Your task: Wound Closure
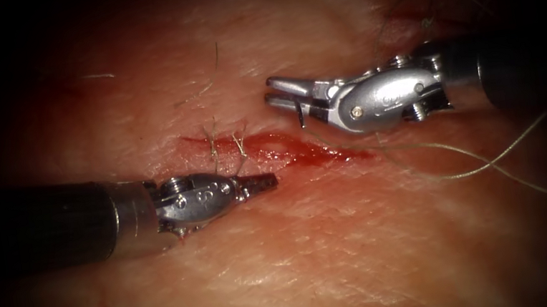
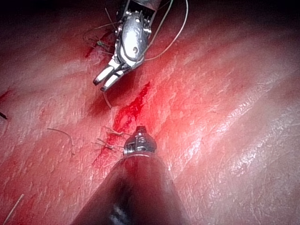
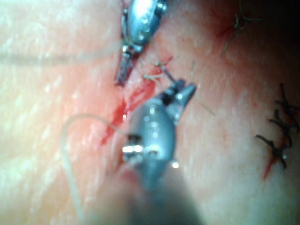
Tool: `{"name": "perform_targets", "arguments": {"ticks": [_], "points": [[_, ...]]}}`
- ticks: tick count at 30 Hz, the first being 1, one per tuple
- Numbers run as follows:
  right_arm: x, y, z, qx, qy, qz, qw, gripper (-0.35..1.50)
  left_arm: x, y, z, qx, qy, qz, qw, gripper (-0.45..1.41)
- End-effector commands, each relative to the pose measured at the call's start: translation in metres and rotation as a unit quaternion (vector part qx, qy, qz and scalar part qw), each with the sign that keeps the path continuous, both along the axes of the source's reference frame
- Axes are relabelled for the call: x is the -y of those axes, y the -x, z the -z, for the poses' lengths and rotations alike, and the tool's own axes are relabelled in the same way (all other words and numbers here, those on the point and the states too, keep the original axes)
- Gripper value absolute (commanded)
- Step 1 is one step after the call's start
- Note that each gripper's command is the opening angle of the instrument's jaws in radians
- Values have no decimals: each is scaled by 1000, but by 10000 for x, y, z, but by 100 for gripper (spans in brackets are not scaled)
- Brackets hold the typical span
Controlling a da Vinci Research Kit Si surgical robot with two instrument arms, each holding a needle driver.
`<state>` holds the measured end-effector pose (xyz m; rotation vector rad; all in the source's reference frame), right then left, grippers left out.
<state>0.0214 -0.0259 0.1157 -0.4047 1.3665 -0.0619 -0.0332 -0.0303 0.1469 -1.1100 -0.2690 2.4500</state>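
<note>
Tissue (image 1: pixel 346 251) carries a short cut (image 1: pixel 273 148) wet with red fluid (image 1: pixel 317 154). Left tool (image 1: pixel 265 184), jaws together and empty, rests at the cut's left end beside two stitches (image 1: pixel 225 146). Right tool (image 1: pixel 283 94), jaws apart, holds nothing above the cut; thread (image 1: pixel 477 163) trails right. No needle can be made out.

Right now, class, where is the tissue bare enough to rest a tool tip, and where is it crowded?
Bare tissue lies below the cut and the left tool, which holds nothing. Crowded: the cut's left end with its stitches, and the loose thread beside the right tool. I cannot make out the needle.
</note>
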Motion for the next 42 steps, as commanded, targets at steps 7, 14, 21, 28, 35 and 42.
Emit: {"name": "perform_targets", "arguments": {"ticks": [7, 14, 21, 28, 35, 42], "points": [[-1, -12, 7, -2, 5, 1, 1000, -35, 4, 6, -6, 0, -1, -1, 1000, -16], [6, -20, -9, 5, -13, 15, 1000, -35, 4, 6, -6, 0, -1, -1, 1000, -16], [4, -15, -19, -15, -77, 3, 997, -35, 4, 6, -6, 0, -1, -1, 1000, -16], [1, -10, -20, -31, -148, -25, 988, -35, 4, 6, -6, 0, -1, -1, 1000, -16], [1, -11, -20, -34, -168, -30, 985, -35, 4, 6, -7, 0, -1, -1, 1000, -15], [1, -10, -19, -39, -188, -32, 981, -35, 4, 4, -8, 1, 0, -2, 1000, -15]]}}
